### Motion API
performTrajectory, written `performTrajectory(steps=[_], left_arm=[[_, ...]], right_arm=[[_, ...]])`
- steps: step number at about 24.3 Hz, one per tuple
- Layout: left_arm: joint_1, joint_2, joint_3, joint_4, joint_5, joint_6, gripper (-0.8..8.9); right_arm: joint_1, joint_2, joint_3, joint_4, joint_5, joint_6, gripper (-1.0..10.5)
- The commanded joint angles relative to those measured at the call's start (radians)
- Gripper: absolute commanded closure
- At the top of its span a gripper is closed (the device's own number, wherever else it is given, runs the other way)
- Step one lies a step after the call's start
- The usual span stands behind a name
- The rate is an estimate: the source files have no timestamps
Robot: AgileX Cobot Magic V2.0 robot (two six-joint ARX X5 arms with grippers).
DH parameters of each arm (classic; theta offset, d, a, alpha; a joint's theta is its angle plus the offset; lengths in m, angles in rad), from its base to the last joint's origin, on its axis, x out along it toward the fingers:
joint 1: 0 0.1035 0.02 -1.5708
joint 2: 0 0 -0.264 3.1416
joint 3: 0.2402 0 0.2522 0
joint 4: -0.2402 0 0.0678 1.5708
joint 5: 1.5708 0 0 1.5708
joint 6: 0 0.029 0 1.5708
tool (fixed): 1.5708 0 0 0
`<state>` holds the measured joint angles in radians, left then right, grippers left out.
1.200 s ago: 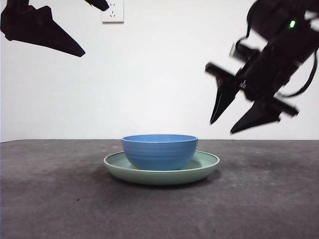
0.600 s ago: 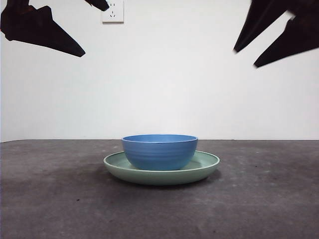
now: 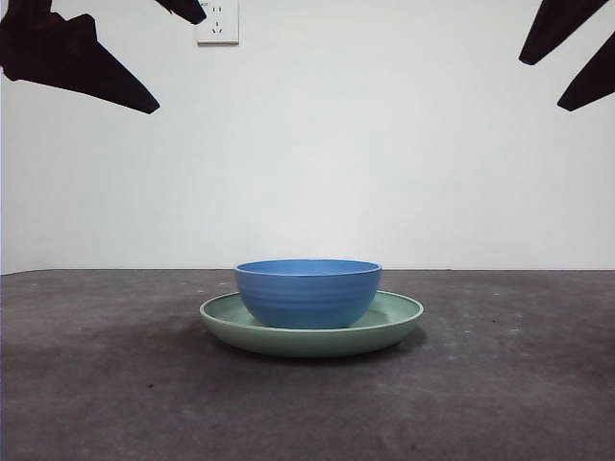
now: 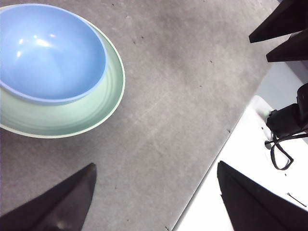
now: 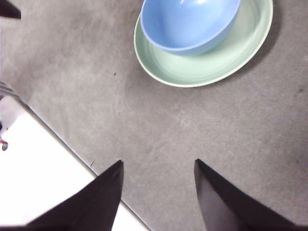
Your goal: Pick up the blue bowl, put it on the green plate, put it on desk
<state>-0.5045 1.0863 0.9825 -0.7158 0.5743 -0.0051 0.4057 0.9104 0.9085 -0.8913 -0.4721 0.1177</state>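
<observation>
The counter (image 3: 115, 384) is spreading across the foreground as a dark grey-brown, matte, slightly mottled surface, running the full width of the front view. Toward its middle the green plate (image 3: 394, 322) is lying flat on it: wide, shallow, pale sage green, with a raised rim. The blue bowl (image 3: 307, 293) is sitting upright inside the plate, near its centre, resting on the plate's floor. It is a glossy medium blue, deeper and narrower than the plate, with faint horizontal ridges ringing its outside; the wrist views are showing a smooth, paler blue inside catching small highlights.

Both arms are hanging high above and well apart from the dishes. The left claw (image 4: 154, 192) is showing its two black jaws spread wide over bare counter beside the plate, gripping nothing. The right claw (image 5: 159, 192) is likewise released, its jaws parted over bare counter with the plate and bowl beyond them. In the front view each is appearing only as black tips at a top corner.

Behind everything a white wall (image 3: 336, 163) is rising, with a white socket (image 3: 217, 24) near its top edge
</observation>
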Motion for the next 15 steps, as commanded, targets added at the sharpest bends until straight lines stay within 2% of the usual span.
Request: performTrajectory(steps=[1, 11, 13, 15], left_arm=[[-0.007, 0.004, 0.011, -0.002, 0.003, 0.013, 4.11], [-0.007, 0.004, 0.011, -0.002, 0.003, 0.013, 4.24], [-0.007, 0.004, 0.011, -0.002, 0.003, 0.013, 5.14], [-0.007, 0.004, 0.011, -0.002, 0.003, 0.013, 6.73]], right_arm=[[0.006, 0.009, 0.017, 0.008, -0.002, -0.027, 7.1], [0.006, 0.009, 0.017, 0.016, -0.002, -0.028, 7.1], [0.006, 0.009, 0.017, 0.016, -0.002, -0.029, 7.2], [0.006, 0.009, 0.017, 0.016, -0.002, -0.03, 8.0]])
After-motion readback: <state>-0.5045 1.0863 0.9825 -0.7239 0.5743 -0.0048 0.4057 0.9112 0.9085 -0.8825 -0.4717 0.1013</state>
